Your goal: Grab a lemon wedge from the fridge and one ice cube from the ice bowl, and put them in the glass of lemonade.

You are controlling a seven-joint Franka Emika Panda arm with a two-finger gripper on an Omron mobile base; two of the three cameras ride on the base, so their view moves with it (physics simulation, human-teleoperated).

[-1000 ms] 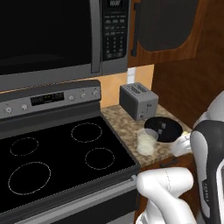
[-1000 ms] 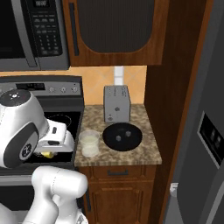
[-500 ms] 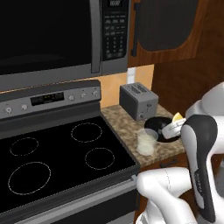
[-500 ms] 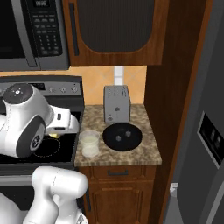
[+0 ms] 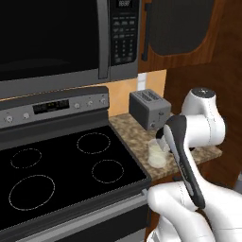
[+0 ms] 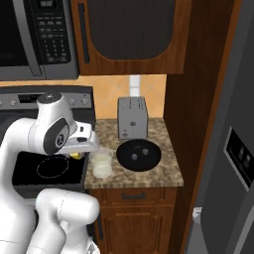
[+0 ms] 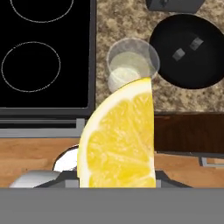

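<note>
- Lemon wedge (image 7: pixel 120 140) sits clamped in the hand (image 6: pixel 79 151), cut face to the hand camera, off the surface's left edge above the stove (image 5: pixel 71 165).
- Glass of lemonade (image 6: pixel 101 162) stands just right of the hand, near the front left corner of the surface (image 6: pixel 168 171).
- Step in hand, judged: carry the wedge over the rim, centre it, lower, then release.
- Ice bowl (image 6: pixel 139 154) sits just beside the glass; toaster (image 6: pixel 132 117) behind.
- Open room lies above the stove; the cabinet wall closes the right side.
</note>
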